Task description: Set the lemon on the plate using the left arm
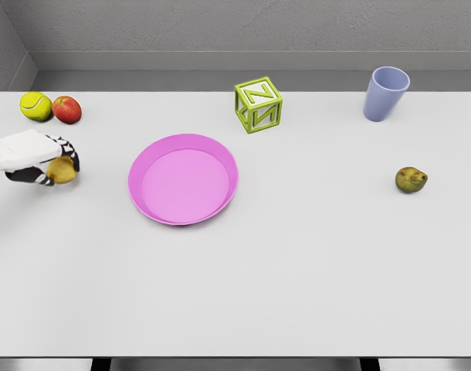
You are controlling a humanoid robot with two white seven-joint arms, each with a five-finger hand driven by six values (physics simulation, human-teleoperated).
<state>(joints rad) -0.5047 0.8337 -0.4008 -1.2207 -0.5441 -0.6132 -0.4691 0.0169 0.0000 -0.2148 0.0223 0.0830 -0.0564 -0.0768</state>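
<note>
A yellow lemon [62, 171] sits at the table's left edge, wrapped by the curled fingers of my left hand [52, 164], which comes in from the left. Only the lemon's lower right part shows; the rest is behind the fingers. The pink plate [141, 166] lies flat to the right of the hand, a short gap away, with nothing on it. The right arm does not appear in the head view.
A tennis ball [35, 106] and a red apple [66, 110] sit just behind the left hand. A green letter block [259, 105] stands behind the plate, a lavender cup [386, 93] at the back right, a pear [411, 180] at the right.
</note>
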